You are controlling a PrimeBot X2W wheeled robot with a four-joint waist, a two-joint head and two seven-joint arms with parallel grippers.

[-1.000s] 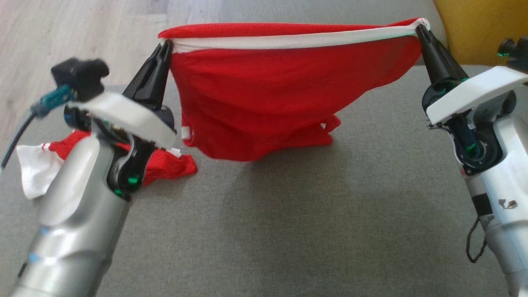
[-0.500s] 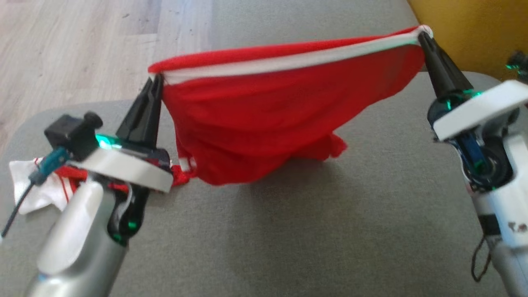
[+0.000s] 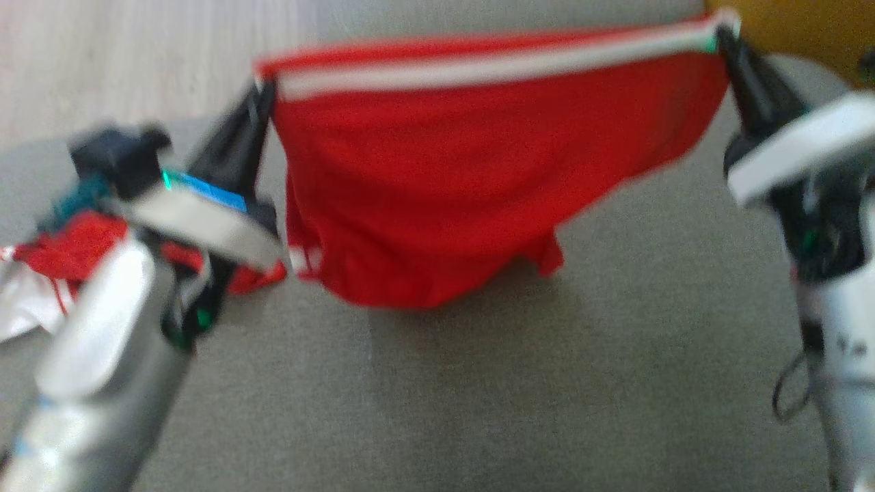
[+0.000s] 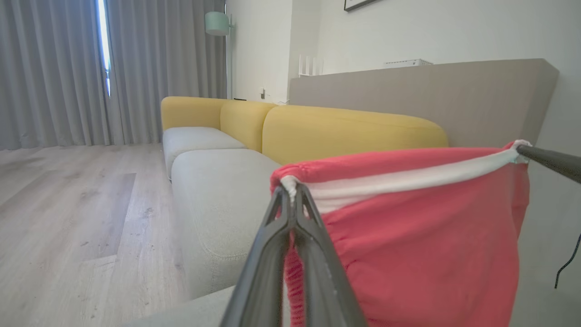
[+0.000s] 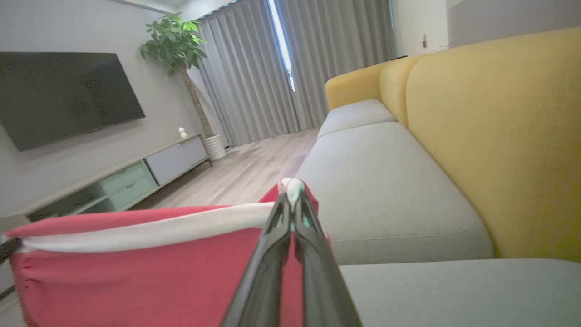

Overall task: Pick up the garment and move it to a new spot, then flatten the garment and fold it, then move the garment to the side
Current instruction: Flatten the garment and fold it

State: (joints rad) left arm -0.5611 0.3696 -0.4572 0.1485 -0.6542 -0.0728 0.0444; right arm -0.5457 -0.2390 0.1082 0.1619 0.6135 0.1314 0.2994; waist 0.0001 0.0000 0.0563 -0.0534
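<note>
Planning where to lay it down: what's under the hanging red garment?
The grey sofa cushion lies under the red garment; the part behind its hanging cloth is hidden.

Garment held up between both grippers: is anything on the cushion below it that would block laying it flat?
Nothing visible does: the grey cushion under and in front of the garment looks bare. Another red and white cloth heap lies off to the left, behind the left forearm.
</note>
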